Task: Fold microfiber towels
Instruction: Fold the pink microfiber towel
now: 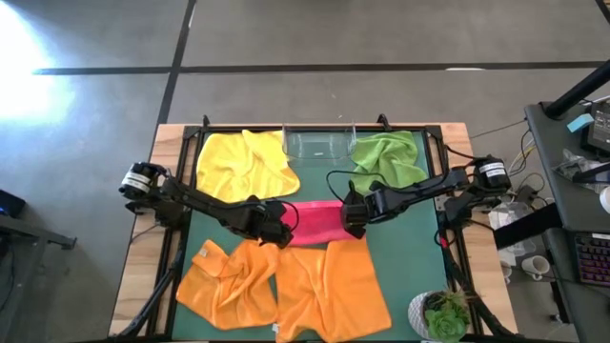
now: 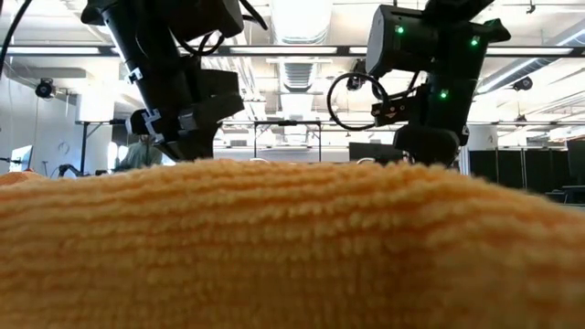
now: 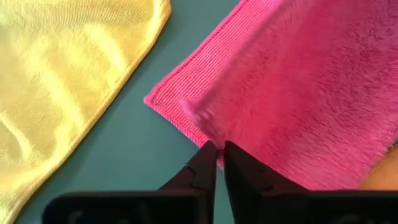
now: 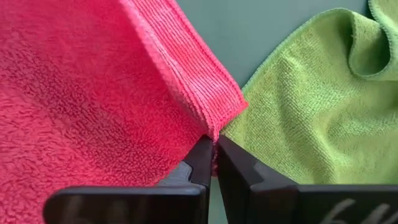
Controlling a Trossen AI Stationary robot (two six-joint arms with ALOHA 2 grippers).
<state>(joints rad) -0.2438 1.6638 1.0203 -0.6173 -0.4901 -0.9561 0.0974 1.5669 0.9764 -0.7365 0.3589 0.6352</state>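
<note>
You have only just started: your left gripper (image 3: 216, 155) and right gripper (image 4: 211, 155) each pinch an edge of the pink towel (image 1: 319, 221) mid-table, while the yellow towel (image 1: 243, 164), green towel (image 1: 389, 158) and two orange towels (image 1: 281, 286) lie rumpled, waiting.

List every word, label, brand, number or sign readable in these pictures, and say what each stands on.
None can be read.
Pink towel, yellow towel, green towel, orange towels: plain, no readable tags.
Clear tray: no print visible.
Right wrist view: pale marks on the right gripper body, cut off by the picture's edge, unreadable.
</note>
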